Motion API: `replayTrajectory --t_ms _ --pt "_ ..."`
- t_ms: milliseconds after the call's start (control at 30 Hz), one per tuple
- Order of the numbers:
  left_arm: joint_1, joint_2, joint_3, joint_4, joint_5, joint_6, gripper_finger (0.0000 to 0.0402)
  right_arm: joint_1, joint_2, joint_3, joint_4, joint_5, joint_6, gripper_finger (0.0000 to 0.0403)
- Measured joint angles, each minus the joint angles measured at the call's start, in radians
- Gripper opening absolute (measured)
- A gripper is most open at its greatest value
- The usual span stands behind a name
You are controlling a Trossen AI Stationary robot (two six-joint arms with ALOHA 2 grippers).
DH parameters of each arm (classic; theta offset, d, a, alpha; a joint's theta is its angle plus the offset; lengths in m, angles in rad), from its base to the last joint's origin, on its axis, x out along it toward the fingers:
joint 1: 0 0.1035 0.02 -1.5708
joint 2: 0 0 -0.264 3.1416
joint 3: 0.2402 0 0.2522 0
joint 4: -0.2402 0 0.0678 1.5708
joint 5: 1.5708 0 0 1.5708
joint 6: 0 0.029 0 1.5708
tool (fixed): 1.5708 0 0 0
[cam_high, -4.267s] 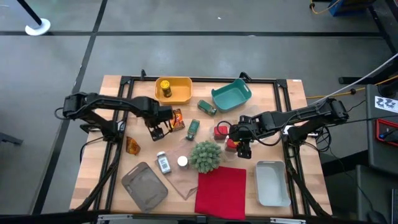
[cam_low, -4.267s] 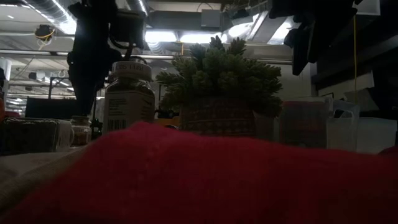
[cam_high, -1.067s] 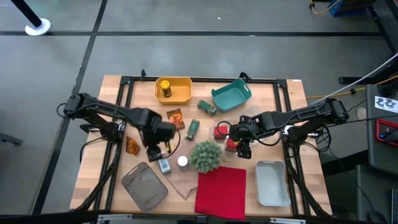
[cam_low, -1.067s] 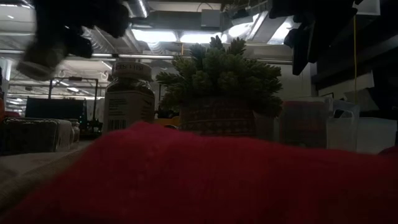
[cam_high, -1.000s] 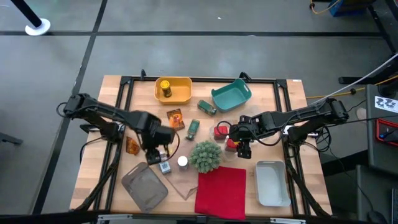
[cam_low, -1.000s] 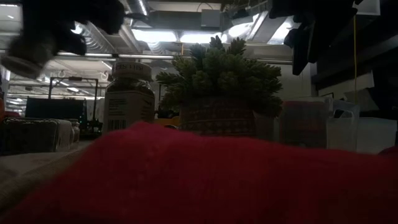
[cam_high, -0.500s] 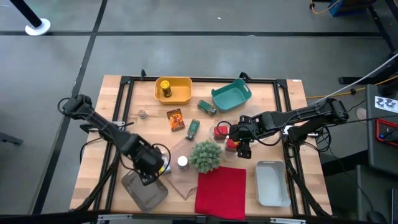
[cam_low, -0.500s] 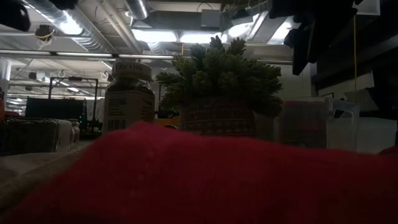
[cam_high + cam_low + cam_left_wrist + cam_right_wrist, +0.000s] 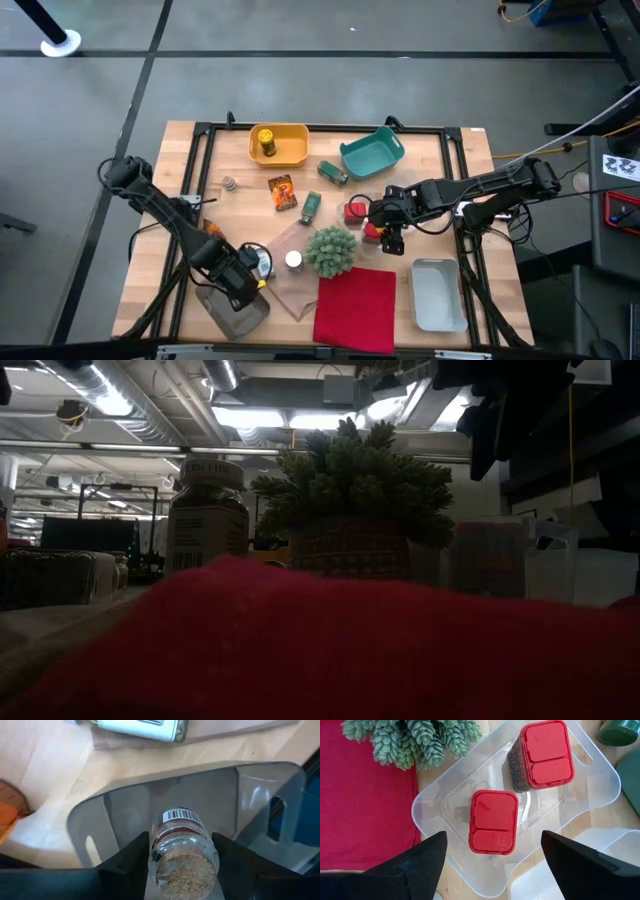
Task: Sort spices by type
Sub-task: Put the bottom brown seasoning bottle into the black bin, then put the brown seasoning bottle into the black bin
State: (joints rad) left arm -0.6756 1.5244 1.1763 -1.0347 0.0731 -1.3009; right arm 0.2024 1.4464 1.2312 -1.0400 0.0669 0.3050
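Observation:
My left gripper (image 9: 240, 279) hangs over a grey tray (image 9: 228, 308) near the table's near-left corner, shut on a clear jar of tan spice (image 9: 182, 845). My right gripper (image 9: 388, 226) waits open over a clear tray (image 9: 600, 785) that holds two red-lidded tins (image 9: 494, 827) (image 9: 545, 755). A labelled white-capped jar (image 9: 262, 263) lies on its side on a tan board. A second white-capped jar (image 9: 293, 260) stands beside it. A yellow jar (image 9: 266, 143) stands in a yellow tray. Two green jars (image 9: 333, 173) (image 9: 310, 206) and two orange packets (image 9: 282, 190) (image 9: 210, 230) lie on the table. My left gripper pinches the clear jar between its two fingers (image 9: 132, 857), which lie across the glass body (image 9: 165, 837). The jar's top faces the wrist camera and its barcode end (image 9: 182, 816) points away, down at the grey tray's floor (image 9: 130, 810). The jar is off the table.
A spiky green plant ball (image 9: 331, 250) stands mid-table with a red cloth (image 9: 356, 308) on its near side. A teal tray (image 9: 372, 153) sits at the far edge and a white tray (image 9: 437, 293) near the right corner. A tiny jar (image 9: 229, 184) stands far left.
My left arm has carried the clear jar from the middle of the table toward the near edge, past the lying labelled jar, and now holds it over the grey tray. It has uncovered the tiny jar and the orange packet. The right arm has kept still.

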Motion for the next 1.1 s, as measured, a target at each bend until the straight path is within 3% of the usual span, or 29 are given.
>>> replayTrajectory --t_ms 467,767,1100 --pt "-0.001 0.155 0.000 0.046 -0.004 0.047 0.0170 0.000 0.000 0.000 0.002 0.000 0.000 0.0324" --pt "-0.001 0.188 0.000 0.087 -0.005 0.071 0.0173 0.000 0.000 0.000 0.002 0.000 0.000 0.0324" --pt "0.001 0.187 0.000 0.087 -0.006 0.070 0.0220 0.000 0.000 0.000 0.002 0.000 0.000 0.0324"
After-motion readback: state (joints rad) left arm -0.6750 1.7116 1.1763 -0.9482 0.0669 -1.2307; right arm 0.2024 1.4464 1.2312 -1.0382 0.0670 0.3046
